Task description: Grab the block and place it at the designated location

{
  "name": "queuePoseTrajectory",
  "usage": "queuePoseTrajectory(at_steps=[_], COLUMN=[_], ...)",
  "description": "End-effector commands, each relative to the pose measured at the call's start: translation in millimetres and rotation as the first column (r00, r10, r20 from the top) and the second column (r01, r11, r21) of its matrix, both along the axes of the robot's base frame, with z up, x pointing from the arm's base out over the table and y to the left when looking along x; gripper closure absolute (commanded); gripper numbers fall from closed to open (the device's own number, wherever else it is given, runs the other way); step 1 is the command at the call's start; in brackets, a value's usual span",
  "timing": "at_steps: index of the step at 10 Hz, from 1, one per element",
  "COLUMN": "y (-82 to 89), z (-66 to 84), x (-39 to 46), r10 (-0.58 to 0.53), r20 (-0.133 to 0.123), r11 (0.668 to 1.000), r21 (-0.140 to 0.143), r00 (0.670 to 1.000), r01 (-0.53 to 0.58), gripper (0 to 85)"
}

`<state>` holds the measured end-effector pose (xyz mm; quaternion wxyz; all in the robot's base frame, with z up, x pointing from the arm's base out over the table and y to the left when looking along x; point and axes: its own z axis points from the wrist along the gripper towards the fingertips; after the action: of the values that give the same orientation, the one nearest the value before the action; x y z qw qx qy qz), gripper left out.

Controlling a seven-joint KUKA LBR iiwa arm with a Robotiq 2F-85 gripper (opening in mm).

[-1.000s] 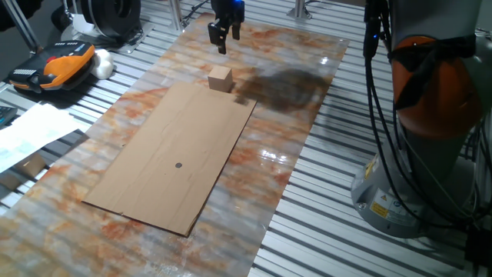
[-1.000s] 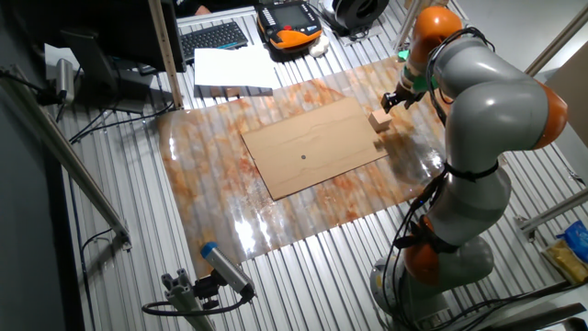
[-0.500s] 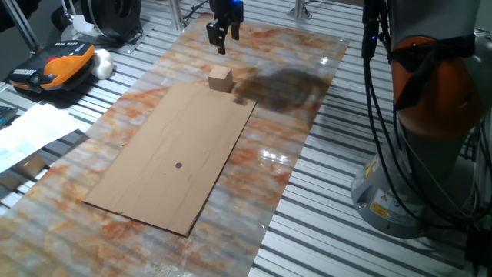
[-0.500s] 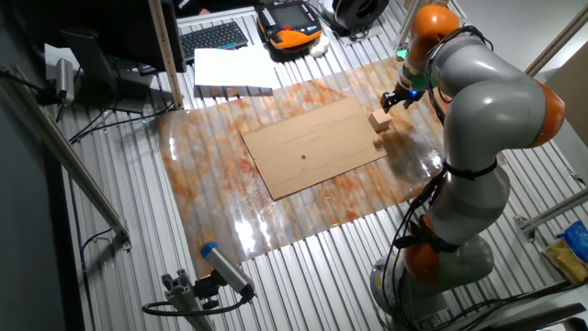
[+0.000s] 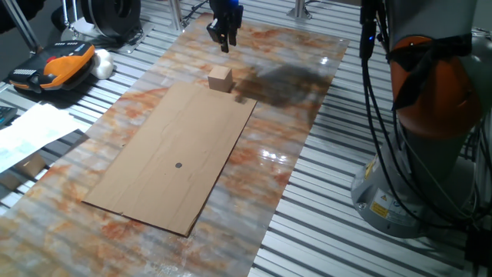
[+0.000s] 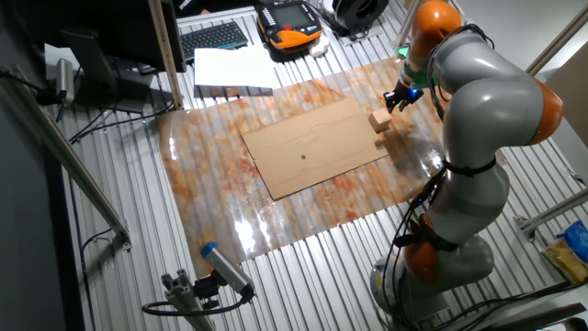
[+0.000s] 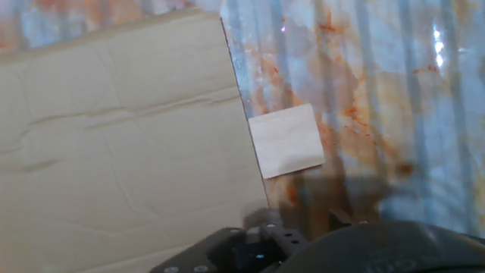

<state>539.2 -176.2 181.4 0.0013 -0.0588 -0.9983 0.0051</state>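
The block (image 5: 221, 78) is a small light-tan wooden cube standing on the marbled tabletop, touching the far edge of the cardboard sheet (image 5: 154, 177). It also shows in the other fixed view (image 6: 379, 119) and in the hand view (image 7: 286, 141). The designated location is a tiny dark dot (image 5: 178, 165) on the cardboard, also seen in the other fixed view (image 6: 304, 156). My gripper (image 5: 224, 45) hangs above the table just beyond the block, empty, fingers slightly apart. In the hand view only the gripper's dark body shows at the bottom edge.
An orange-and-black pendant (image 5: 58, 61) and white papers (image 5: 31, 131) lie left of the table. The robot's base (image 5: 415, 154) and cables stand at the right. A keyboard (image 6: 213, 37) lies beyond the table.
The gripper's fingers have moved closer together above the block. The block has not moved.
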Motion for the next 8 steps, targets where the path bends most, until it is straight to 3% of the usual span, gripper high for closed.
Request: queuePoseTrajectory(at_steps=[1, 3, 4, 5, 7, 8], y=[0.2, 0.2, 0.2, 0.2, 0.2, 0.2], z=[0.0, 0.0, 0.0, 0.0, 0.0, 0.0], x=[0.1, 0.1, 0.1, 0.1, 0.1, 0.1], r10=[-0.001, -0.004, 0.008, 0.01, 0.005, 0.0], r20=[0.007, -0.007, -0.043, -0.049, -0.013, -0.01], r11=[1.0, 1.0, 1.0, 1.0, 1.0, 1.0], r21=[-0.006, -0.005, -0.003, -0.002, -0.012, -0.016], r00=[1.0, 1.0, 0.999, 0.999, 1.0, 1.0], r01=[0.001, 0.004, -0.008, -0.01, -0.005, 0.0], gripper=[51.0, 51.0, 68.0, 68.0, 68.0, 51.0])
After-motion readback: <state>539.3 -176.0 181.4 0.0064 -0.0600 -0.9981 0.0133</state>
